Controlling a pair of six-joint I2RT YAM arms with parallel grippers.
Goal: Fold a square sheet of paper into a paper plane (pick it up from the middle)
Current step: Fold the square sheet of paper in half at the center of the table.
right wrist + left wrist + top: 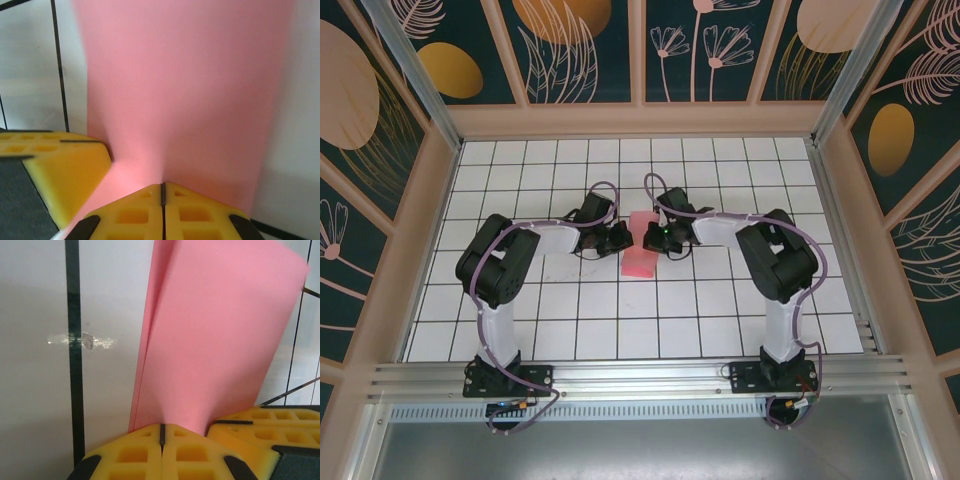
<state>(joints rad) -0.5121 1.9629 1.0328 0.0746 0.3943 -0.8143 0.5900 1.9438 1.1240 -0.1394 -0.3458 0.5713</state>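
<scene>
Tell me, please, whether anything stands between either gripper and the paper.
Nothing visible does. The left gripper and the right gripper are both shut on the paper, pinching it close beside each other, so neither has a gap to cross.

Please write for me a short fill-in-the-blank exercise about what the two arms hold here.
1. The paper is ___ in colour.
2. The left tool and the right tool both grip the ___.
3. Each tool's pads are ___.
4. The table has white tiles with ___ lines.
Missing words: pink; paper; yellow; black.
</scene>
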